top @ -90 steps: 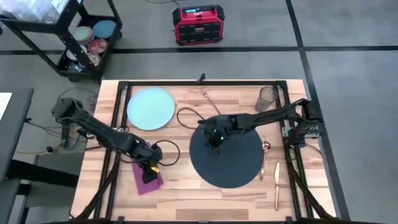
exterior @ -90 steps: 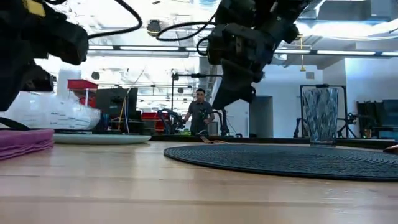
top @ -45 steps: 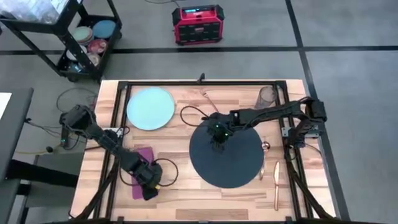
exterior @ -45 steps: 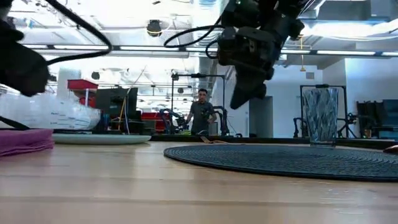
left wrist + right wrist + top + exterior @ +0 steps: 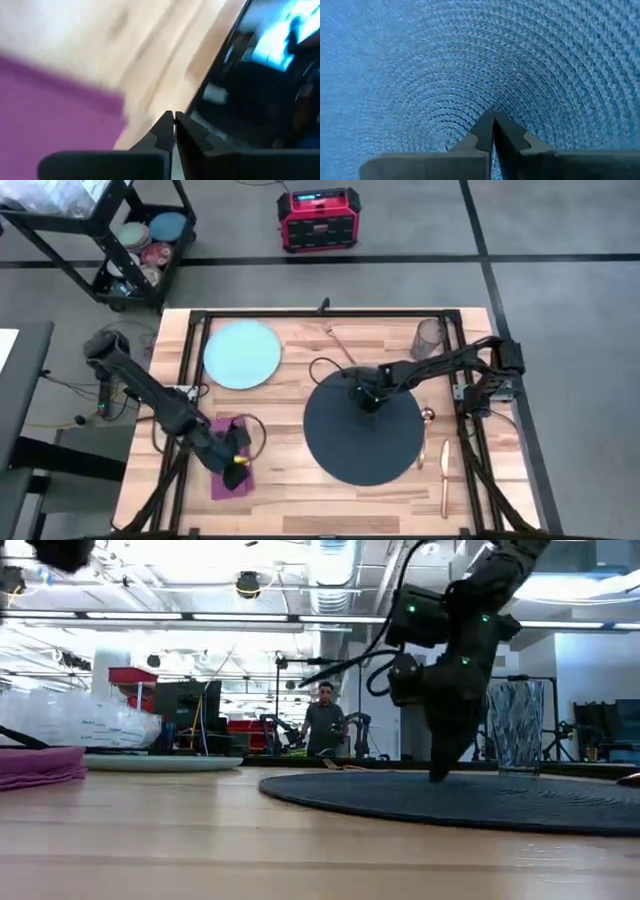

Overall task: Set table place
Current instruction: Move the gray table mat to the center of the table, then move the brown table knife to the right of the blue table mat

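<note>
Mat lay right of centre on table; plate at far left corner; napkin near left edge, left gripper over it; right gripper on mat's far part; tumbler beyond mat; cutlery right of mat.

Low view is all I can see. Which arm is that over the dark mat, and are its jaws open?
Observer: That is the right gripper, near the middle of the mat. Its wrist view shows the jaws shut.
Operator: Where is the other one?
Observer: The left gripper is over the magenta napkin, left of the mat, jaws shut.
Operator: Any cutlery out?
Observer: Yes, copper cutlery lies on the table just right of the mat.
</note>
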Available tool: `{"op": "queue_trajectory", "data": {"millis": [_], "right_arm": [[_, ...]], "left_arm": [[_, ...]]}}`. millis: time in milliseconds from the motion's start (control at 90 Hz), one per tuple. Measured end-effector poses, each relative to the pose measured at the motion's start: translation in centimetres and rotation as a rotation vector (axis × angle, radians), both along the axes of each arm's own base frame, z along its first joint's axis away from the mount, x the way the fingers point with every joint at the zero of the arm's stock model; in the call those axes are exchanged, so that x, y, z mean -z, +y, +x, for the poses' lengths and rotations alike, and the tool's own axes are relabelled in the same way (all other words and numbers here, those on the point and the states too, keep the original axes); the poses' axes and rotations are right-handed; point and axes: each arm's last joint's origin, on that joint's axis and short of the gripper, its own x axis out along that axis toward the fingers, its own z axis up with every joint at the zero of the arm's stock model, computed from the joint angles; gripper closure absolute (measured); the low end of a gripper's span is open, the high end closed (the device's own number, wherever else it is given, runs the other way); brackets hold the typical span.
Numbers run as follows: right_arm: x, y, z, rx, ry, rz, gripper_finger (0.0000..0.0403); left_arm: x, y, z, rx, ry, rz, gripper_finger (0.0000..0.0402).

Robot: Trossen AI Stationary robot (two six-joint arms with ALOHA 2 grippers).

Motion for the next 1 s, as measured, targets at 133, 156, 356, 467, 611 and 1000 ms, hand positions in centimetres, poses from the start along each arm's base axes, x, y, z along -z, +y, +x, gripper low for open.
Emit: {"op": "queue_trajectory", "data": {"millis": [133, 156, 356, 467, 611, 1000], "right_arm": [[0.4, 0.1, 0.6, 0.023, -0.057, 0.033, 0.0403], [0.6, 0.2, 0.9, 0.027, -0.069, 0.046, 0.0403], [2.4, 0.8, 4.5, 0.0, -0.116, 0.164, 0.0403], [2.3, 1.1, 7.7, -0.029, -0.172, 0.182, 0.0403], [0.3, -0.1, 11.8, -0.052, -0.254, 0.152, 0.0403], [-16.7, 0.2, 6.1, -0.017, -0.363, -0.213, 0.0403]], "left_arm": [[-1.3, 1.6, -0.1, -0.131, -0.161, 0.134, 0.0401], [-1.4, 1.8, 0.0, -0.145, -0.178, 0.156, 0.0401], [-1.7, 3.2, 0.8, -0.172, -0.217, 0.263, 0.0401], [-1.7, 3.8, 1.2, -0.169, -0.219, 0.308, 0.0401], [-1.7, 4.8, 1.7, -0.18, -0.225, 0.356, 0.0401], [-2.5, 8.5, 5.0, -0.29, -0.348, 0.554, 0.0401]]}}
